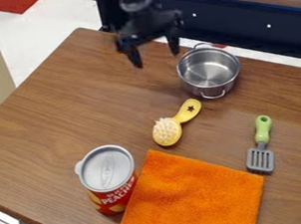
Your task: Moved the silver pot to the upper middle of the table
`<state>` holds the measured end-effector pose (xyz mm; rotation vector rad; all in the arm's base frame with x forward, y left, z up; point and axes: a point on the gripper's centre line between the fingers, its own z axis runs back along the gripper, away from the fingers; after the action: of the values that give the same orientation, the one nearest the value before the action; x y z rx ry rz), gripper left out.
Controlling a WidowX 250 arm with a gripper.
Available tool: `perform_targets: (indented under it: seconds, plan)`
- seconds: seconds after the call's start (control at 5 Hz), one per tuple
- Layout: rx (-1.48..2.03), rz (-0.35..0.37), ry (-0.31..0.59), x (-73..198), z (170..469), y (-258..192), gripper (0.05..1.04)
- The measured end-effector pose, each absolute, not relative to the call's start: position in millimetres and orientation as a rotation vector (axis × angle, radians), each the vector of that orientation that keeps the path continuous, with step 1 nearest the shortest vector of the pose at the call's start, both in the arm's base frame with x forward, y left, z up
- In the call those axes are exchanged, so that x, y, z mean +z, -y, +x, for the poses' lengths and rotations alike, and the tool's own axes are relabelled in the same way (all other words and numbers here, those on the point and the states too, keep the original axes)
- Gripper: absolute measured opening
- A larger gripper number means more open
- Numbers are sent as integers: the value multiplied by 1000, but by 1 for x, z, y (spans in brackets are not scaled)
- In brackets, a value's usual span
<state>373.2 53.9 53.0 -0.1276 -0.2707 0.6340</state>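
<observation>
1. Camera view: gripper (156,59), black, upper middle of frame, just left of pot; arm enters from top edge.
2. Claw state: two fingers spread well apart, nothing clamped between them. Slightly blurred.
3. Silver pot (208,71): right of centre in upper half of frame, upright on the table (67,119), opening up. Two loop handles, one at its upper rim, one on its lower side. Right finger of the claw is near the pot's upper left rim; can't tell if touching.
4. Brush (166,132), yellow, below pot and near centre of frame. Pale bristles face up, handle slants to upper right, dark star on handle.
5. Spatula (260,158), right side, lower half. Green handle toward top, grey slotted head toward bottom.
6. Can (110,183), lower left, standing upright, red label, grey top. Just beside the cloth's left edge; contact unclear.
7. Cloth (194,195), orange, lower middle, lying flat, runs off bottom edge. Upper right corner is by the spatula head; brush sits just above its upper left corner.
8. Table: brown wood grain. Dark blue panel (239,28) behind it, upper right. Red object (12,3) at upper left of frame.
</observation>
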Motion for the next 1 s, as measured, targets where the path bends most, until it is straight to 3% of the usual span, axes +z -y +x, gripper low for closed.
perform_targets:
  seconds: [0.2,0.6,1.0]
  plan:
    - [450,-32,193,57,347,-71,999]
    - [118,-19,224,60,301,-112,999]
    - [-88,-8,199,57,281,-137,999]
